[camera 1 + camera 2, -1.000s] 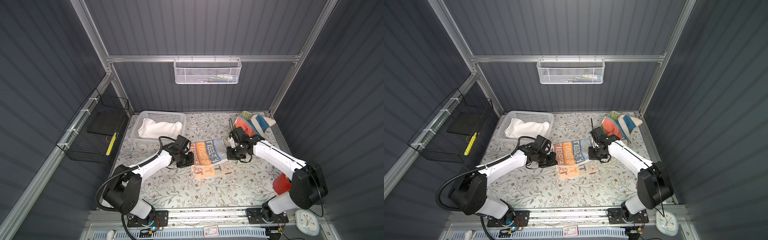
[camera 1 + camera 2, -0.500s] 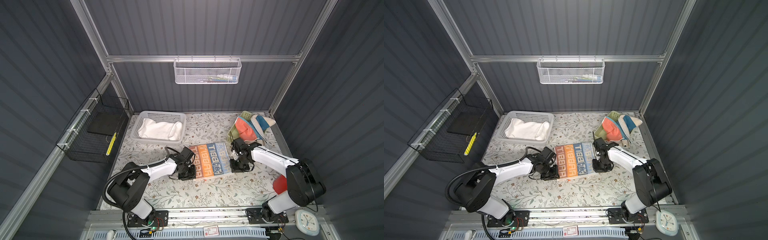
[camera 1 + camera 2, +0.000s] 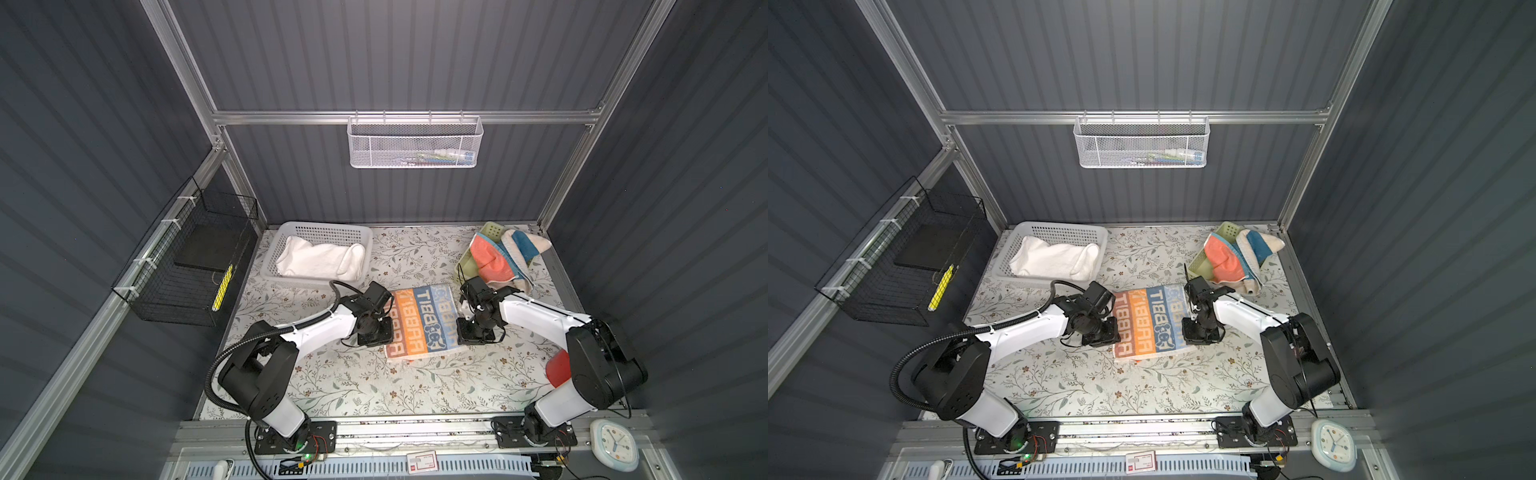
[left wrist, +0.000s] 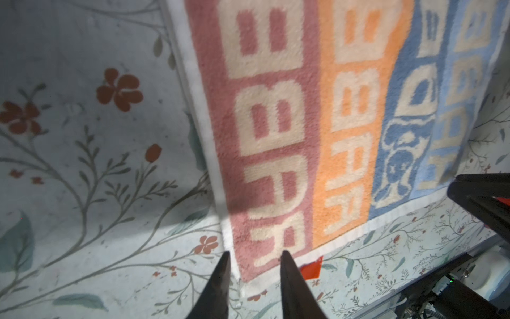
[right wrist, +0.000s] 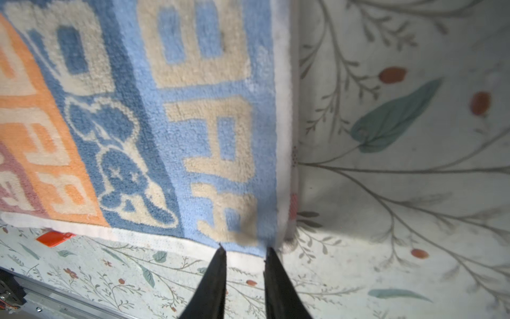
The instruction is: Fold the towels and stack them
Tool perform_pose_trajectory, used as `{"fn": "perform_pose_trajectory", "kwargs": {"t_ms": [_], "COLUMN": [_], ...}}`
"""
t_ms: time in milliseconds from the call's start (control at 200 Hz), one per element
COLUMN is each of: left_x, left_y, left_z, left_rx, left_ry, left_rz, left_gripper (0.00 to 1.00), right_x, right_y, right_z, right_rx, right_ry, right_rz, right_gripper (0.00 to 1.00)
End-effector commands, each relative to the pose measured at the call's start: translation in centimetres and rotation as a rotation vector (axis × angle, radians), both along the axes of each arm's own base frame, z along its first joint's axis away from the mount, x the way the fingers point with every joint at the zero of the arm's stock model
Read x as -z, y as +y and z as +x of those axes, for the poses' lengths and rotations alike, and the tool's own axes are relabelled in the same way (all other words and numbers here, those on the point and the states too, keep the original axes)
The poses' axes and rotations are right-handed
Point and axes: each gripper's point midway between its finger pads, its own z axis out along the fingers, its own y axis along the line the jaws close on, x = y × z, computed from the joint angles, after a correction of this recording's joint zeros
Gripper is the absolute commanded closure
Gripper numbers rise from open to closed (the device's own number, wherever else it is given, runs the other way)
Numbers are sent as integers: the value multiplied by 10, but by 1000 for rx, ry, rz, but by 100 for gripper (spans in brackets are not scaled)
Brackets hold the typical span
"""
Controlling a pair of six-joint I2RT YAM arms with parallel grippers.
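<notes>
Towel (image 3: pixel 422 322), orange-blue lettered, now lies doubled flat at desk (image 3: pixel 374 386) centre, just dropped by left claw (image 4: pixel 254 255) and right claw (image 5: pixel 244 250), both slightly apart, empty, at its near corners; first fold looks done.

Lettered towel (image 3: pixel 422 322), mid-table: lengthwise bands of dusty rose, orange, mid blue and pale blue. Cream block letters run down each band, with a cream-outlined cartoon figure on the mid blue; white border. White towel (image 3: pixel 320 259), plain, in a white lattice basket (image 3: pixel 324 229) at the table's far left corner. At the far right corner, a coral-orange towel (image 3: pixel 488 257) and a cream towel (image 3: pixel 521 245) with a blue panel lie over a pale green basket (image 3: pixel 492 228). Table cover (image 3: pixel 374 382): off-white, grey-green sprigs, small rust-red flowers.
</notes>
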Motion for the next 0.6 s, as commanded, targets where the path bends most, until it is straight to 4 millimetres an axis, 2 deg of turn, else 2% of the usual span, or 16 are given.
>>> {"fn": "perform_pose_trajectory", "kwargs": {"t_ms": [0,140,270,400,450,500,595], "left_x": [10,30,43,34,25,14,-4], "left_y": [-12,-11,11,32,35,36,35], "left_z": [0,-15,-42,-65,-67,-63,-37], "left_rx": [55,75,76,82,99,120,157], "left_ry": [4,66,132,154,145,121,42], "left_rz": [8,16,59,85,86,100,156], "left_gripper": [71,73,73,74,72,68,59], "right_x": [12,21,25,15,5,-9,-39], "right_y": [3,12,17,29,30,28,30], "right_z": [-14,-38,-68,-96,-95,-86,-57], "right_rx": [0,-6,-5,-12,-11,-17,-50], "right_ry": [41,75,114,120,98,51,-62], "right_rz": [5,10,-2,27,27,15,-7], "right_gripper": [81,84,84,81,73,64,62]}}
